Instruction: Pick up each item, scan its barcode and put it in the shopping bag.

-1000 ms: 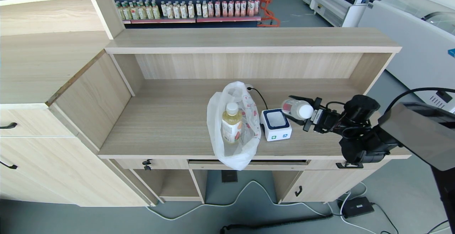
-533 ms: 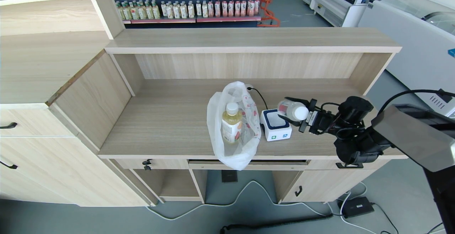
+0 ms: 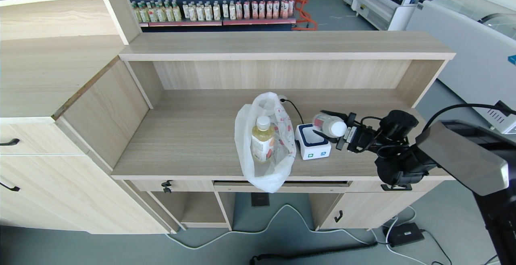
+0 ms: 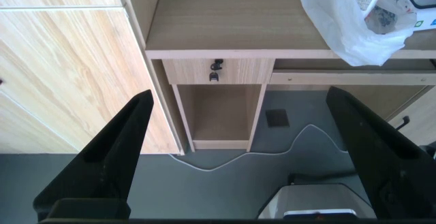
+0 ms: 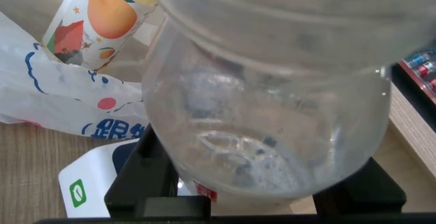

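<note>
Shifted toward 9 o'clock vs 1 s ago: right tool (image 3: 318,122) w/ clear bottle (image 3: 330,125), from the scanner's (image 3: 312,141) 3 o'clock side to over its 2 o'clock corner. Shopping bag (image 3: 260,164) and scanner unmoved.

Left tool (image 4: 240,94) is high in front of the worktop (image 3: 193,136), fingers spread wide, nothing btwn them. The bag sits mid-worktop at the 6 o'clock edge, its bottom sagging over that edge, w/ a yellow drink bottle (image 3: 263,138) upright inside. The scanner is just beside the bag at its 3 o'clock, its cable (image 3: 296,114) running toward 12 o'clock. Right tool is clamped on the clear bottle, which lies sideways above the scanner, white cap toward 3 o'clock.
</note>
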{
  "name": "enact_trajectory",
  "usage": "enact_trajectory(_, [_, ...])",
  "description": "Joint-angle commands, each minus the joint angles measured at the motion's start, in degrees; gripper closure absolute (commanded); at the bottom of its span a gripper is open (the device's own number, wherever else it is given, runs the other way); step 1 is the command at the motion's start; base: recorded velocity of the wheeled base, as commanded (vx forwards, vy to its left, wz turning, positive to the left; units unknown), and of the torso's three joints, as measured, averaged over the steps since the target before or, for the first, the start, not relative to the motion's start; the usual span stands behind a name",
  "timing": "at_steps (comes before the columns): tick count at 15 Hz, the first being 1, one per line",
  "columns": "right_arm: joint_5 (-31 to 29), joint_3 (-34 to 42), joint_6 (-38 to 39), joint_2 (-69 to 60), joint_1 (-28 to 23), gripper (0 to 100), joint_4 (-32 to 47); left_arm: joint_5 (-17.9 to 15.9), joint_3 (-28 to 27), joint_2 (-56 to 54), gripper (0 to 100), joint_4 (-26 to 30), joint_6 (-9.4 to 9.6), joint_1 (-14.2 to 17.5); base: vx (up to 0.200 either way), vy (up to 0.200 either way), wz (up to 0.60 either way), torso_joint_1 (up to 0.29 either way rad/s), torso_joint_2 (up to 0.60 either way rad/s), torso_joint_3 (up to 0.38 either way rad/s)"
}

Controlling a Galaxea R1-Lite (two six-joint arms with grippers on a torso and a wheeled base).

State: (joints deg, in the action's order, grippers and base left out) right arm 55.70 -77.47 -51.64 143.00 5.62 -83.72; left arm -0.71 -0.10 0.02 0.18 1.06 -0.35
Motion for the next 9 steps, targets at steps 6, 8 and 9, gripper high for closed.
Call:
enact_trajectory(6, [0.0,-2.4,1.0,1.8,0.2,100,0.0,0.0,0.0,0.0,0,0.0,-0.01,0.0,0.0,0.0,0.0,0.0,0.0,0.0])
enact_trajectory(8, [0.0,-2.5,1.3,2.1,0.3,100,0.0,-0.1,0.0,0.0,0,0.0,-0.01,0.0,0.0,0.0,0.0,0.0,0.0,0.0])
enact_trajectory(9, [0.0,-2.6,1.5,2.3,0.4,100,0.0,0.0,0.0,0.0,0,0.0,-0.01,0.0,0.0,0.0,0.0,0.0,0.0,0.0])
